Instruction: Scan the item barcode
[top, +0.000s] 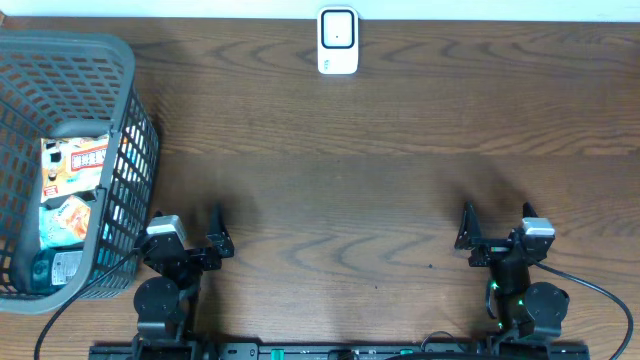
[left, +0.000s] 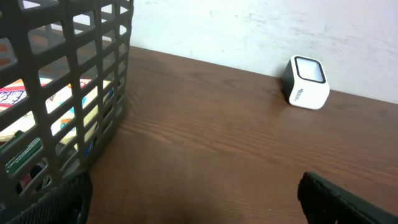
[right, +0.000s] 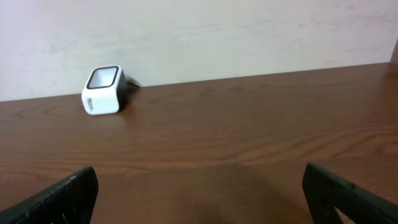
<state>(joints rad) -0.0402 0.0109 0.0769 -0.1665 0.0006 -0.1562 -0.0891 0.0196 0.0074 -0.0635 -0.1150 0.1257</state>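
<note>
1. Packets (top: 72, 165) to be scanned lie in the grey basket (top: 125, 60), just outside the left gripper's (top: 190, 235) left finger. None is out yet, so the task looks to be at its start.
2. The next move likely calls for reaching over the basket rim, pinching one packet, and carrying it to the scanner (top: 338, 40), well ahead of both pairs of fingers.
3. The left gripper's fingers are spread wide, holding and touching nothing.
4. The right gripper (top: 497, 228) is likewise spread wide and empty, above the table (top: 350, 200).

Grey lattice basket (top: 130, 90); white scanner (top: 338, 42), black window; brown wood-grain table (top: 350, 180); orange-white packets (top: 75, 165).
</note>
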